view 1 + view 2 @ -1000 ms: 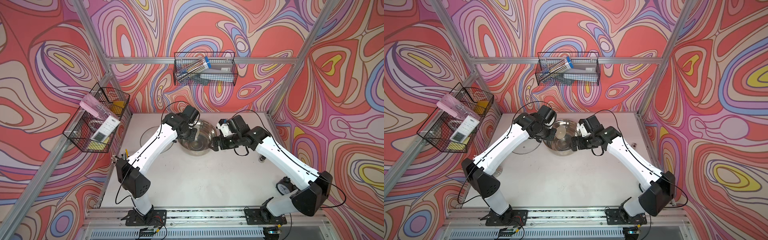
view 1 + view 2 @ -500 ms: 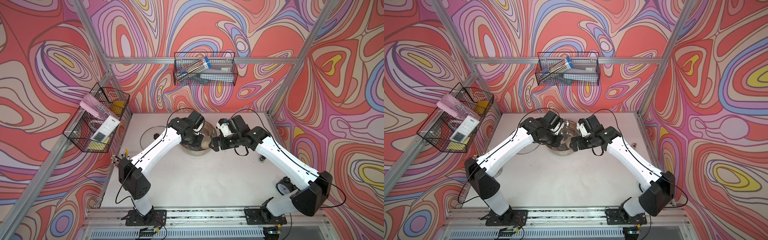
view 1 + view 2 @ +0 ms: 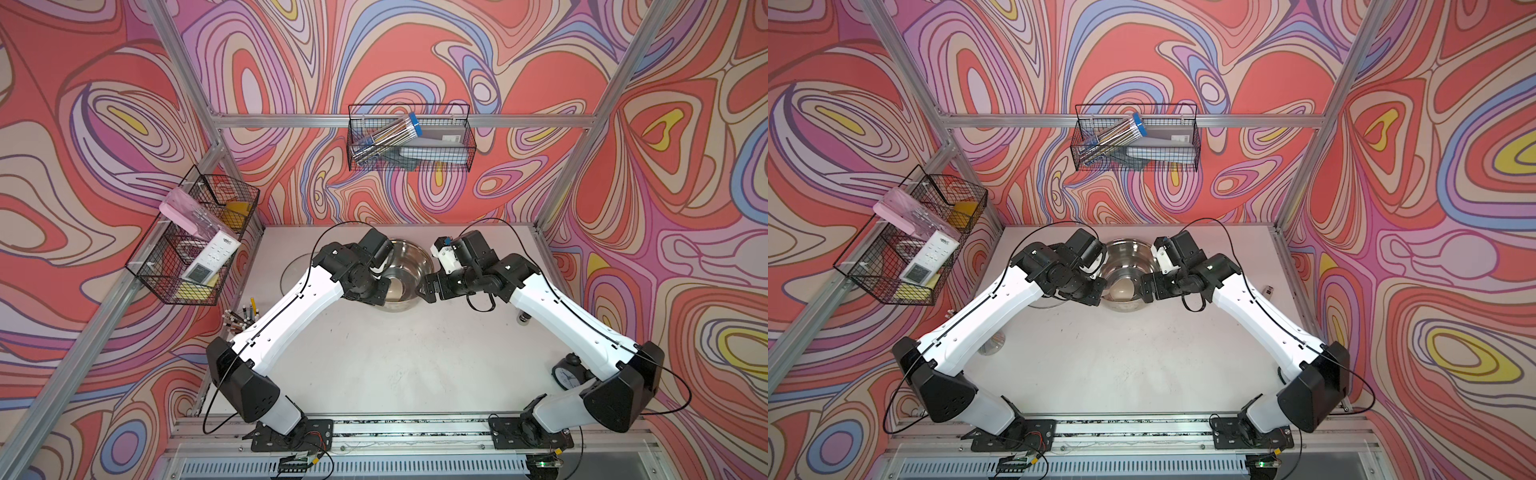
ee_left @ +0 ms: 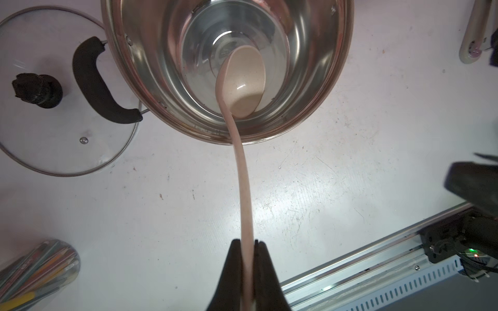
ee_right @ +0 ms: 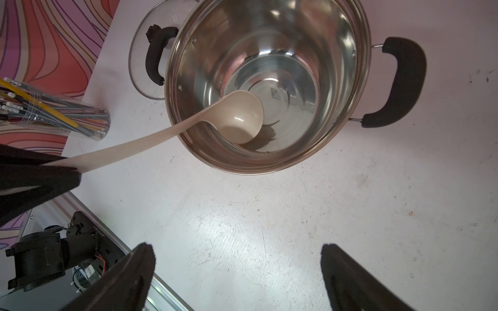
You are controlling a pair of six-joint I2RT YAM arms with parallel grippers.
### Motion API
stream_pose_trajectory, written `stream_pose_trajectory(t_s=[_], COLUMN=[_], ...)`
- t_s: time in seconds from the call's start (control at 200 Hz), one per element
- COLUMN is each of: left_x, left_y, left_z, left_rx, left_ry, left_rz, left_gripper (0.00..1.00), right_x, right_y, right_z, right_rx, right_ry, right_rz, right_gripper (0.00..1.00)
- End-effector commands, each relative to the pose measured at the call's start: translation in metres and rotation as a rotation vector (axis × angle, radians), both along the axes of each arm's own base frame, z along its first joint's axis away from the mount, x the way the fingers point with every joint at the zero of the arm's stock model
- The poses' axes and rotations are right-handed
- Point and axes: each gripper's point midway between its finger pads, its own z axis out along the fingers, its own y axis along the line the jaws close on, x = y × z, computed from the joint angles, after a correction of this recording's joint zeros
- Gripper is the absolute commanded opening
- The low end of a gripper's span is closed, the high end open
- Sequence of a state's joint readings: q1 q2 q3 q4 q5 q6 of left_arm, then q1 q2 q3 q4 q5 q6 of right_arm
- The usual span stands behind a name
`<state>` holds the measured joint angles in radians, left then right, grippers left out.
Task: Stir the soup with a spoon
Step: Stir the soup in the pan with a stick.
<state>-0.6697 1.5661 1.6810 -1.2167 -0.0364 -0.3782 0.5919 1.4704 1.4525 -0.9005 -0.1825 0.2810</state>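
**Spoon in pot, stirring grasp.** The spoon [image 4: 243, 172] is shown with its deep round bowl lowered inside the steel pot [image 4: 318, 67], near the bottom and close to the inner wall. Whether bowl and wall touch cannot be told. The slim handle is angled up over the rim, and its upper end is clamped between the closed jaws of the left gripper [image 4: 247, 242].

In a top view the cream bowl [image 3: 1121, 289] is seen between the two wrists. The right gripper [image 5: 236, 245] is held over the white table [image 5: 269, 215] just beside the pot, its jaws spread wide with nothing between them.

A glass lid [image 4: 40, 134] with a black knob is laid flat just beside one black pot handle. A clear cup of pencils [image 5: 54, 113] is placed near the table edge.
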Motion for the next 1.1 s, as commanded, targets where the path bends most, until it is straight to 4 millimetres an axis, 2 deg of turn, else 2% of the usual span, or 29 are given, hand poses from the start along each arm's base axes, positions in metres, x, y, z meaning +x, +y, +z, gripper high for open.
stream_pose_trajectory(t_s=[0.0,0.21,0.376,0.481,0.656,0.861,0.972,1.097], left_x=[0.0,0.026,0.05,0.063,0.078,0.079,0.072,0.06], left_y=[0.021,0.027,0.024,0.015,-0.013,-0.043,-0.058,-0.066], left_z=[0.001,0.008,0.01,0.009,0.007,0.009,0.01,0.009], left_rx=[0.094,0.162,0.191,0.18,0.093,-0.046,-0.128,-0.176], left_ry=[-0.017,-0.081,-0.13,-0.149,-0.153,-0.12,-0.09,-0.042], left_rz=[0.05,0.091,0.12,0.114,0.074,0.019,-0.023,-0.048], left_gripper=[0.0,0.0,0.0,0.0,0.0,0.0,0.0,0.0], right_x=[0.0,-0.002,-0.004,-0.005,-0.008,-0.008,-0.006,-0.005], right_y=[0.007,0.007,0.004,0.001,-0.001,-0.003,-0.005,-0.005], right_z=[-0.002,-0.001,-0.001,-0.001,-0.004,-0.004,-0.002,-0.001], right_rx=[0.009,0.01,0.001,-0.007,-0.02,-0.031,-0.036,-0.036], right_ry=[0.0,-0.001,-0.003,-0.007,0.0,-0.023,-0.043,-0.048], right_rz=[0.014,0.009,-0.002,-0.007,0.006,0.015,0.009,0.008], right_gripper=[0.98,0.98,0.98,0.98,0.98,0.98,0.98,0.98])
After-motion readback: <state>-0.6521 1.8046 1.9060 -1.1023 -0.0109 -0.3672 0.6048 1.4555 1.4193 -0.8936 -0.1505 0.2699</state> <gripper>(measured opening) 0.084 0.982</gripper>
